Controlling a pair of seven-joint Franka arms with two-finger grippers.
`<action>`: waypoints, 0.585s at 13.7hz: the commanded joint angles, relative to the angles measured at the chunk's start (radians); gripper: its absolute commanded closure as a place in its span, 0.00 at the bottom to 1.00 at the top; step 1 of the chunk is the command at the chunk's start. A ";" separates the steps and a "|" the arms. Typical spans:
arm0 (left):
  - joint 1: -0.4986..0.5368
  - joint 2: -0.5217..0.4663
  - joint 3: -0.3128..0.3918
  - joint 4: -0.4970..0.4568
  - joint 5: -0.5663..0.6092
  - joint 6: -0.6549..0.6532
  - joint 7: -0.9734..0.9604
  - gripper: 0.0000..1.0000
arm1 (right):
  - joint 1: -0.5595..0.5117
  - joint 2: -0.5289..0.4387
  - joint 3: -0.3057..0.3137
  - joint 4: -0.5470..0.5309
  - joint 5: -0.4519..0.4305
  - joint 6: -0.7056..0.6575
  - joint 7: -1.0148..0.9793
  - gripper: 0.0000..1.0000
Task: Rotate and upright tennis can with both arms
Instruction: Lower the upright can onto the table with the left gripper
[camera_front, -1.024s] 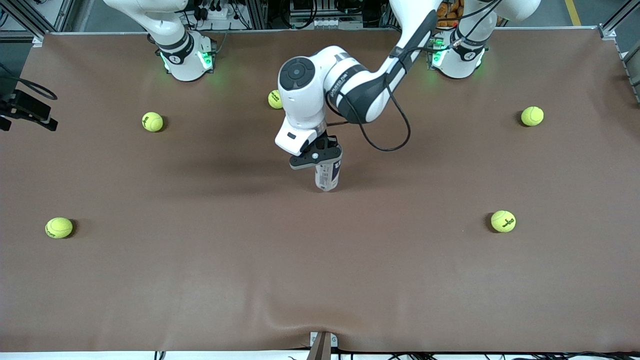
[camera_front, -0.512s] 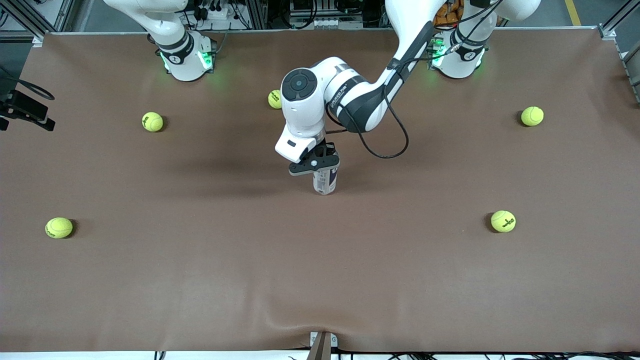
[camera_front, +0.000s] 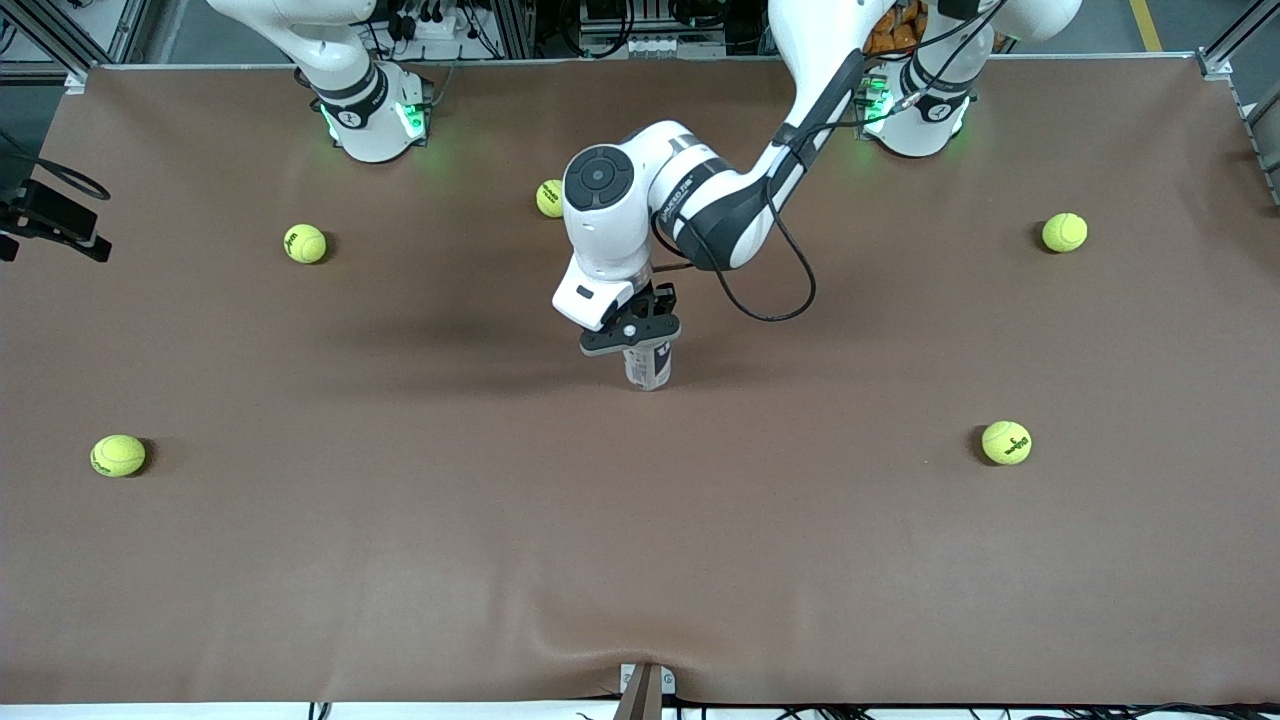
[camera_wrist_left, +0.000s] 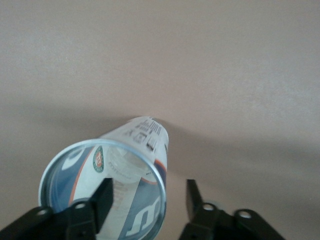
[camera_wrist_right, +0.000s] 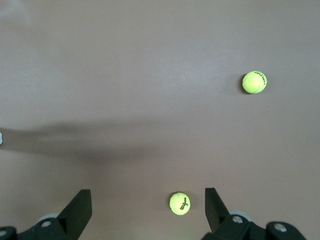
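Observation:
The tennis can (camera_front: 648, 369) stands roughly upright on the brown mat in the middle of the table, open silver-rimmed mouth up. My left gripper (camera_front: 633, 336) is directly over its top. In the left wrist view the can (camera_wrist_left: 135, 150) shows from above: one finger (camera_wrist_left: 103, 201) lies across its mouth and the other finger (camera_wrist_left: 193, 196) stands apart from the rim, with the wall between them. The left gripper (camera_wrist_left: 149, 189) is open. My right gripper (camera_wrist_right: 146, 194) is open and empty, high over the mat, at the left edge of the front view; that arm waits.
Several yellow-green tennis balls lie scattered on the mat: (camera_front: 550, 198), (camera_front: 305, 243), (camera_front: 1064, 232), (camera_front: 1006, 442), (camera_front: 118, 455). Two balls show under the right gripper (camera_wrist_right: 180, 203), (camera_wrist_right: 254, 82). The arm bases (camera_front: 370, 110), (camera_front: 915, 105) stand along the farthest edge.
The left gripper has lowered the can onto the mat and opened. The right arm has not visibly moved.

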 joint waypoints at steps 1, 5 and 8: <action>0.002 -0.044 0.011 0.011 -0.016 -0.023 0.001 0.00 | -0.012 0.002 0.014 0.009 0.011 -0.008 0.007 0.00; 0.037 -0.153 0.024 0.012 -0.013 -0.097 0.001 0.00 | -0.008 0.002 0.014 0.007 0.010 -0.008 0.007 0.00; 0.089 -0.217 0.045 0.012 -0.016 -0.111 0.010 0.00 | -0.010 0.002 0.014 0.007 0.011 -0.008 0.007 0.00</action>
